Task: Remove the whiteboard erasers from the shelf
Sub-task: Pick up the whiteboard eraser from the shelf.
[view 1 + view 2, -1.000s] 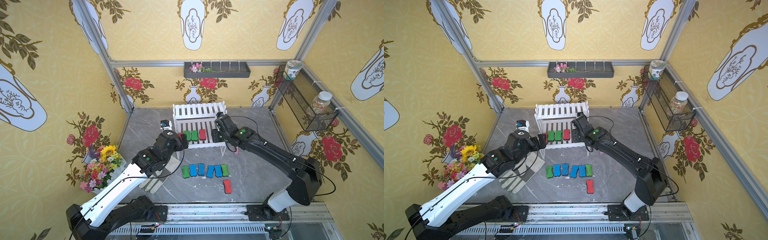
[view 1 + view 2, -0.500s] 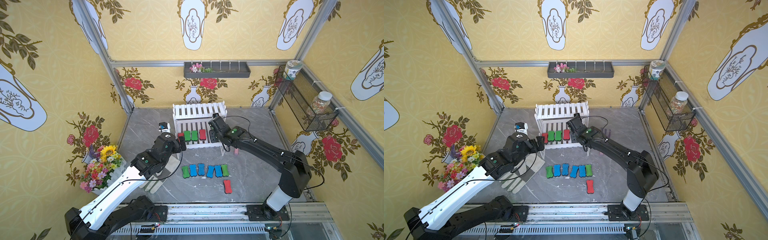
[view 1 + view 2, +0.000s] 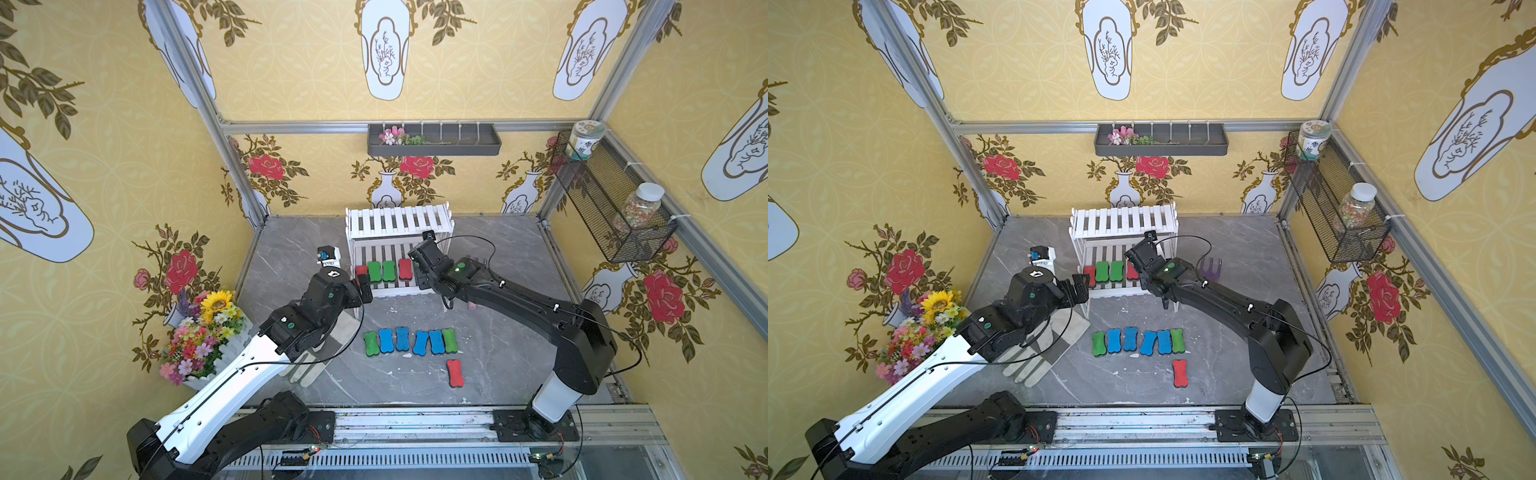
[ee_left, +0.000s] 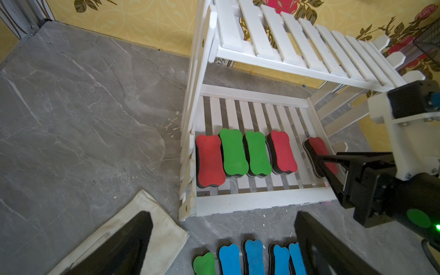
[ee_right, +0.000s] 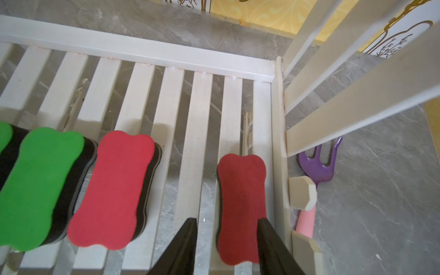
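White 2-tier shelf point(image 3: 399, 220) stands back-centre on the grey table point(image 3: 498, 353). Its lower tier carries five erasers in a row. From the frame's left in the L wrist view they run red point(image 4: 209, 160), green point(image 4: 233, 152), green point(image 4: 257, 153), red point(image 4: 282, 152). Then comes a gap, then the last red eraser point(image 5: 240, 202) right by the end rail.

R gripper point(image 5: 226, 220) reaches in over the lower tier w/ its fingers point(image 5: 185, 242) straddling that last red eraser. The finger nearest the rail touches its edge; the other stands off w/ slat showing btwn. So partly spread, not clamped on it.

L gripper point(image 3: 1080, 286) hovers at the shelf's front-left corner in both top views, fingers spread wide w/ nothing btwn them.

Seven more erasers lie on the table, mid-frame. The row reads green point(image 3: 371, 343), blue point(image 3: 386, 340), blue point(image 3: 402, 338), blue point(image 3: 420, 343), blue point(image 3: 436, 341), green point(image 3: 449, 340). One red point(image 3: 455, 372) lies alone below the row's right end.

Elsewhere:
- Pale glove point(image 3: 1054, 345) lies under the L arm.
- Purple fork point(image 5: 316, 164) w/ pink handle lies just outside the shelf's end rail.
- Flower bunch point(image 3: 203, 328) sits at left.
- Dark wall tray point(image 3: 434, 141) hangs on the back wall.
- Mesh basket point(image 3: 611, 216) at upper right holds two jars.

Writing: the upper jar point(image 3: 586, 139) has a printed label, too small to read. The L wrist housing has a white emblem point(image 3: 1034, 273), no letters I can make out.
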